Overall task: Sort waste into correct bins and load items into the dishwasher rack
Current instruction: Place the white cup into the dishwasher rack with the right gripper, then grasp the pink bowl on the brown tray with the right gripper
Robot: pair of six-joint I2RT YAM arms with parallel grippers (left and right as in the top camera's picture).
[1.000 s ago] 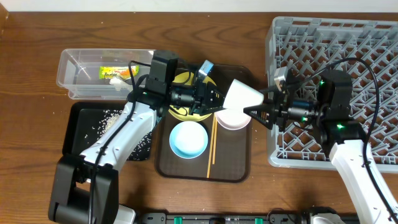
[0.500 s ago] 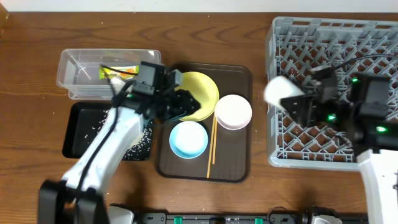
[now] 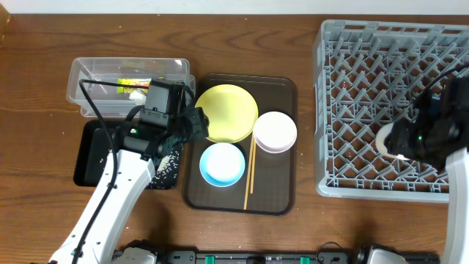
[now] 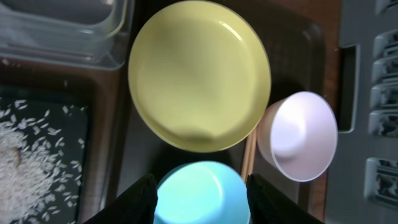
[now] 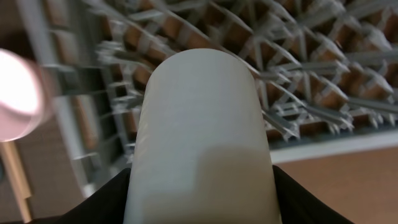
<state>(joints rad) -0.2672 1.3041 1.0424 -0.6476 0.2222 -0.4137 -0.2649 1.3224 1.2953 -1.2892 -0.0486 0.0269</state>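
Your right jaws are clamped on the little white cup [image 5: 199, 137]. The cup hangs just over the grey rack [image 3: 352, 81], toward its front side. It hangs end down, with its long way pointing straight out from the jaws, so I think you must tip it to sit between the pegs. Your left jaws are apart and hold nothing. They hang at the left edge of the yellow plate [image 4: 199, 74], so that arm is nearer the other dishes.
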